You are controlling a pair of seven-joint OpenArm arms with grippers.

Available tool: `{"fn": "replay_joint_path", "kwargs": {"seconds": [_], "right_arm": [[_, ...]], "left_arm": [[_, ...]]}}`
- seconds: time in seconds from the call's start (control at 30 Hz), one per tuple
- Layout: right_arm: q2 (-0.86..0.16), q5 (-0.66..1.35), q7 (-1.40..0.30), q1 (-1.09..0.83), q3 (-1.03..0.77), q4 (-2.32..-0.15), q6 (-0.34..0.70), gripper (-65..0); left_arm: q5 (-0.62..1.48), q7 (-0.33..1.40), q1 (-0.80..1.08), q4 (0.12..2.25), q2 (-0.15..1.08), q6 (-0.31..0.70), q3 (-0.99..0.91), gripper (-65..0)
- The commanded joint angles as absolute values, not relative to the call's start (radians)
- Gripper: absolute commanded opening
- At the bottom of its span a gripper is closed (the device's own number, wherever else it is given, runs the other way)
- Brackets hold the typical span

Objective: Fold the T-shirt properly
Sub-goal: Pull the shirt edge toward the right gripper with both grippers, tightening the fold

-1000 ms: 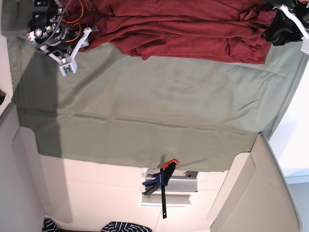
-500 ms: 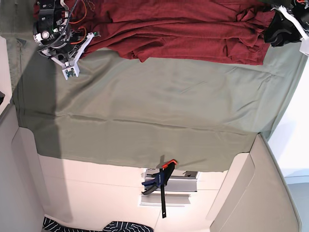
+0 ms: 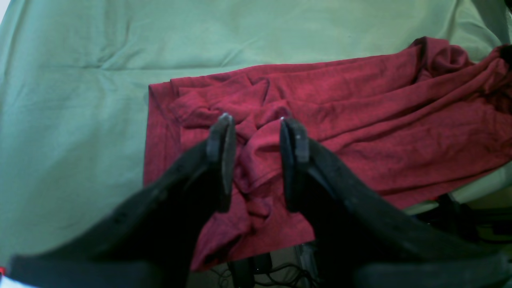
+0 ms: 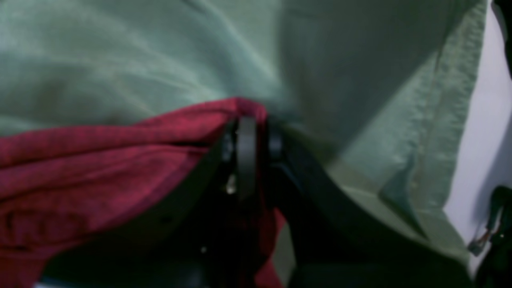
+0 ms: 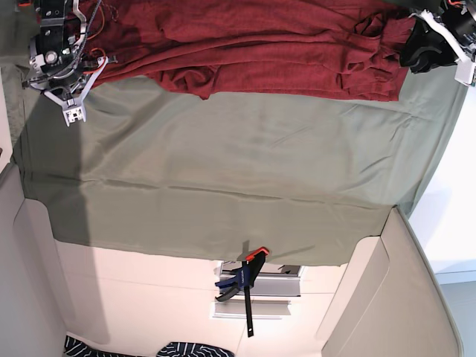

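Observation:
The dark red T-shirt (image 5: 260, 44) lies stretched along the far edge of the green cloth (image 5: 223, 163). My right gripper (image 4: 250, 148) is shut on the shirt's (image 4: 100, 160) edge, at the left end in the base view, where its arm (image 5: 56, 59) stands. My left gripper (image 3: 256, 160) is open at the shirt's other end. A bunched fold of the shirt (image 3: 380, 120) lies between its black fingers (image 3: 222, 156). In the base view that gripper (image 5: 420, 48) sits at the crumpled right end.
An orange and blue clamp (image 5: 249, 279) grips a metal bracket below the cloth's near edge. Striped fabric (image 5: 186, 348) lies at the bottom. Beige panels flank the cloth at the lower left and lower right (image 5: 394, 297). A white wall runs along the right.
My right arm has moved left and slightly down in the base view, dragging the shirt's edge with it; the shirt now lies longer and flatter. The left arm has barely moved.

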State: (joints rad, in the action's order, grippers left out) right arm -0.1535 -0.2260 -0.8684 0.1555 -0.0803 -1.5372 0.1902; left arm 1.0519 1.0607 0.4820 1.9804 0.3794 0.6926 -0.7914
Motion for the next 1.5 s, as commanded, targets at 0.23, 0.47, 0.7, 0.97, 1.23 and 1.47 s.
{"fn": "replay_joint_path", "kwargs": {"seconds": [0.23,0.47,0.7,0.97,1.23,1.47], "right_arm": [[-0.171,-0.269,-0.829,0.175,-0.084,-1.558,0.107,-65.0],[-0.171,-0.261,-0.828,0.175,-0.084,-1.558,0.107,-57.5],[-0.171,-0.254,-0.759,0.175,-0.084,-1.558,0.098,-35.0],[-0.171,-0.254,-0.732,0.177,-0.084,-1.558,0.062,-35.1],[-0.171,-0.254,-0.732,0.177,-0.084,-1.558,0.062,-35.1],[-0.171,-0.242,-0.729,0.177,-0.084,-1.558,0.062,-35.1]], "left_arm": [[1.072,1.036,0.482,1.995,0.393,0.698,-0.798,-42.2],[0.971,1.036,0.486,1.967,0.394,0.698,-0.797,-42.1],[0.96,0.976,0.482,1.803,0.406,0.698,-0.797,-41.6],[0.937,0.888,0.471,1.645,0.486,0.68,-0.797,-32.9],[1.045,0.973,0.344,1.417,0.564,0.625,-0.798,-32.9],[1.295,1.103,0.263,1.135,0.648,0.667,-0.797,-33.0]]}}
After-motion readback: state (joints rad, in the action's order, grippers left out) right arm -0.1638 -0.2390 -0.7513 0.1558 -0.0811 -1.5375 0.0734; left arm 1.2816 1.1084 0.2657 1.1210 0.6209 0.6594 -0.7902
